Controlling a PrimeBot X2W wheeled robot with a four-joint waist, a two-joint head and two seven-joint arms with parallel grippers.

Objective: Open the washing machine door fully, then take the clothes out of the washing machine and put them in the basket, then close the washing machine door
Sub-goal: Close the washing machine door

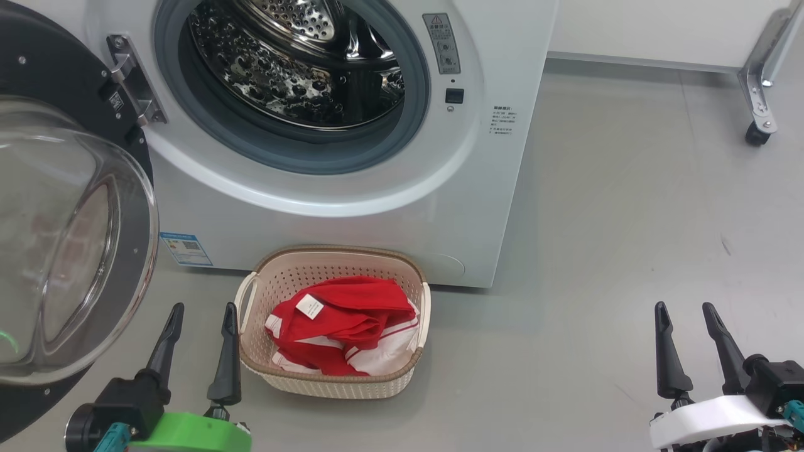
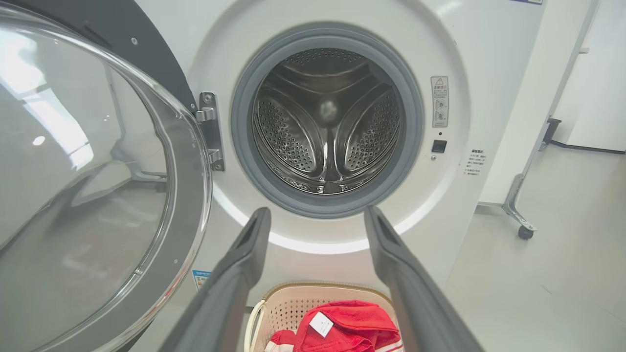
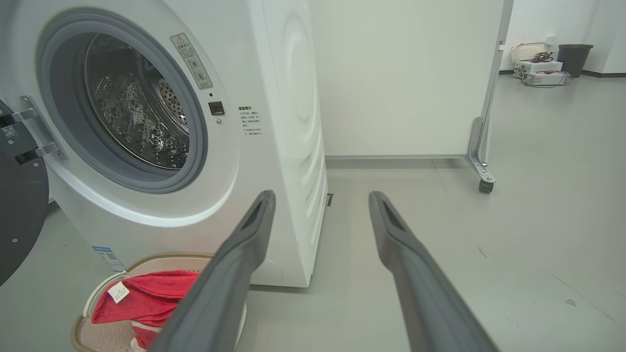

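With left end effector (image 1: 204, 307) and right end effector (image 1: 684, 306) open, empty, clothes (image 1: 342, 323) in the basket (image 1: 326, 254) near the washing machine (image 1: 377, 232), door (image 1: 38, 75) wide open at left: risks a push slipping off curved glass, leaving it unlatched.

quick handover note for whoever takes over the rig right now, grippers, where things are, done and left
Both empty: left gripper open beside the basket, right gripper open over the floor at right.
The door stands open at left; the washing machine drum looks empty; the red clothes lie in the basket in front of it.
Done: door opened, clothes in basket. Left: close the door.
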